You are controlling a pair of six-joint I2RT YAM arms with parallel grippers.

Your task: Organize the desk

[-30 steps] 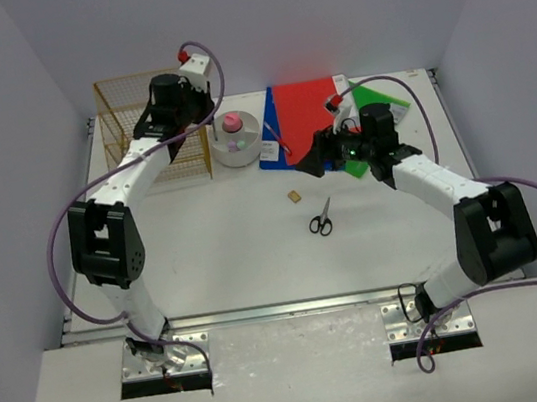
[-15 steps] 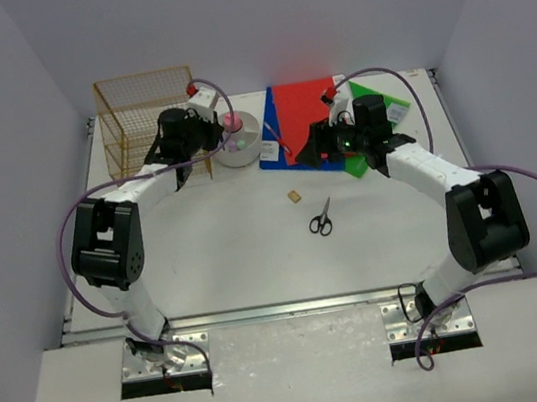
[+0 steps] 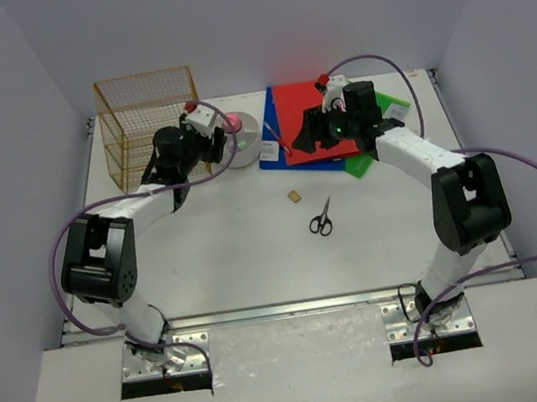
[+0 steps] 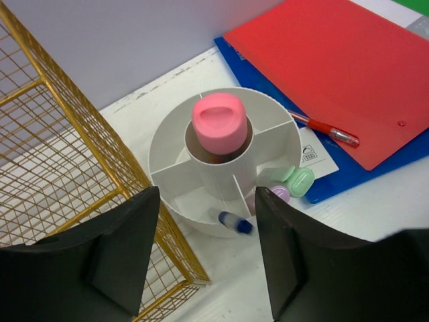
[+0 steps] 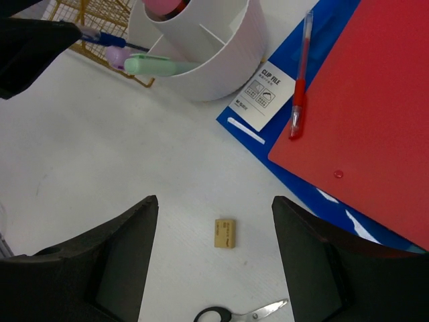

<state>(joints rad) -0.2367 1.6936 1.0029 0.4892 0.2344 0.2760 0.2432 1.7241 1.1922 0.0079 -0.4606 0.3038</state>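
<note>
Left gripper (image 4: 208,201): jaws parted, grasping nothing, poised over the near wall of the white round organizer (image 4: 167,134), which sits just beside the gold wire rack (image 4: 60,154). A blurred blue pen (image 4: 231,221) shows at that wall. Right gripper (image 5: 214,204): jaws parted, empty, above the folders, behind a tan eraser (image 5: 225,233) lying on the desk (image 3: 236,256). The desk fills the enclosure floor, rail at its near edge, with scissors (image 3: 321,218) near centre.

White left arm (image 3: 142,202) and right arm (image 3: 405,152), black joints (image 3: 96,267), purple cables (image 3: 368,57), 2 red wrist caps (image 3: 322,80), black fingers (image 4: 124,251).
</note>
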